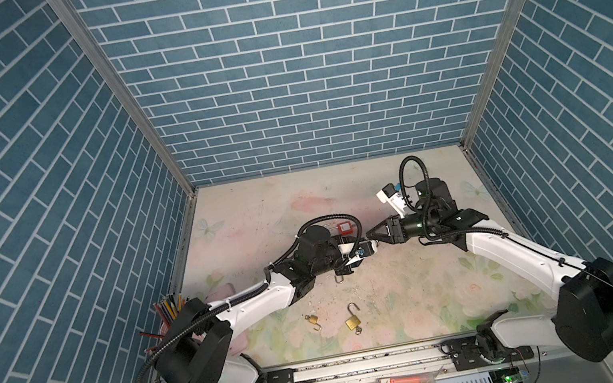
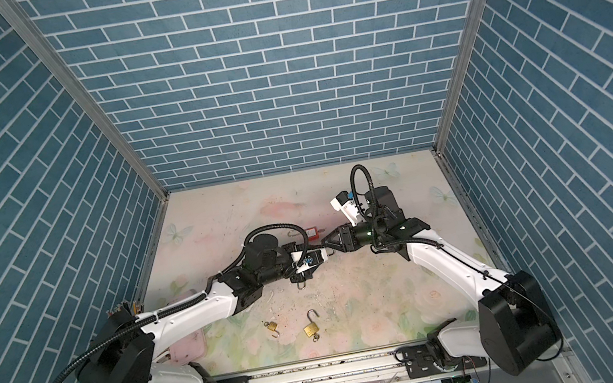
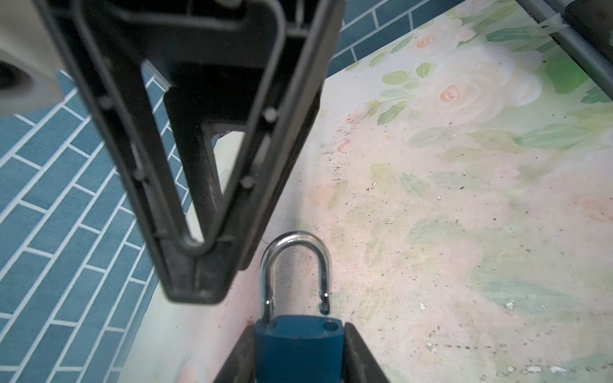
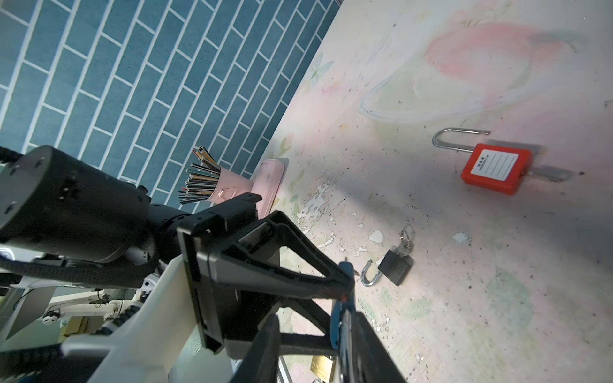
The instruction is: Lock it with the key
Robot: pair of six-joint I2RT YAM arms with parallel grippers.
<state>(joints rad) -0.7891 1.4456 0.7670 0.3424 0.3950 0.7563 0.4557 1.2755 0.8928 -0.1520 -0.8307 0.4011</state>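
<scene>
We see the left gripper clamping the blue plastic-bodied padlock above mid-table, its steel shackle unlatched. The right gripper sits at its 3 o'clock; its fingers are partly open.

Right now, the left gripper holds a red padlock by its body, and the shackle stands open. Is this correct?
Only the colour is wrong: the padlock in the left gripper is blue, not red. The left wrist view shows its blue body held between the gripper's fingers, with the shackle open. The red padlock lies loose on the table.
</scene>
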